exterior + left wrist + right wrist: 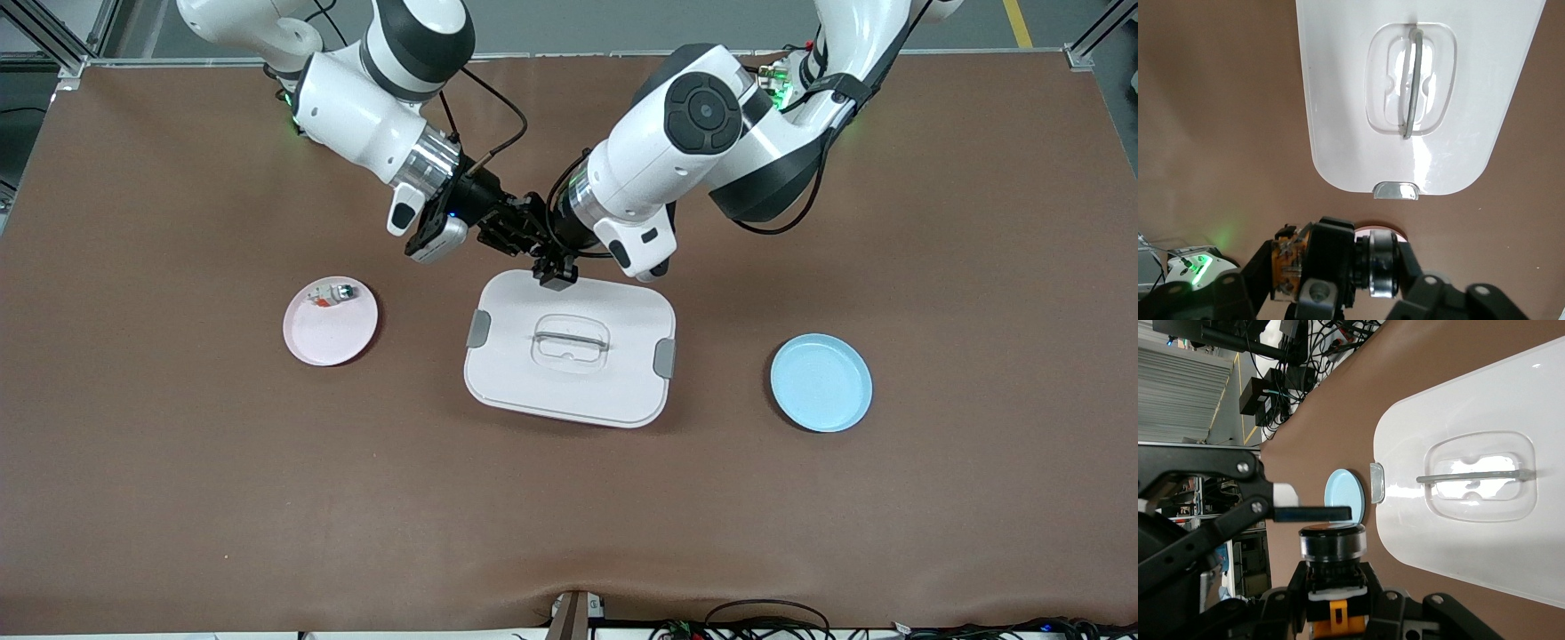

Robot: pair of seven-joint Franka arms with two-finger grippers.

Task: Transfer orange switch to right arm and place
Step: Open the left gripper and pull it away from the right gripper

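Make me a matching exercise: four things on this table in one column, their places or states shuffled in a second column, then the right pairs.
Things:
1. orange switch
2. whitish switch
3. blue plate
4. white lid

Places or states:
A. bare, toward the right arm's end
B. lying on the pink plate
C. held up between the two grippers
D. flat in the middle, handle up

Pairs: 1-C, 2-B, 3-A, 4-D

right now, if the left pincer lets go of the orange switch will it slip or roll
Probably light and rigid: the orange switch is tiny between the right pincer and left pincer. Its round glossy cap could slip or twist. Dropped on the white lid, it would likely roll.
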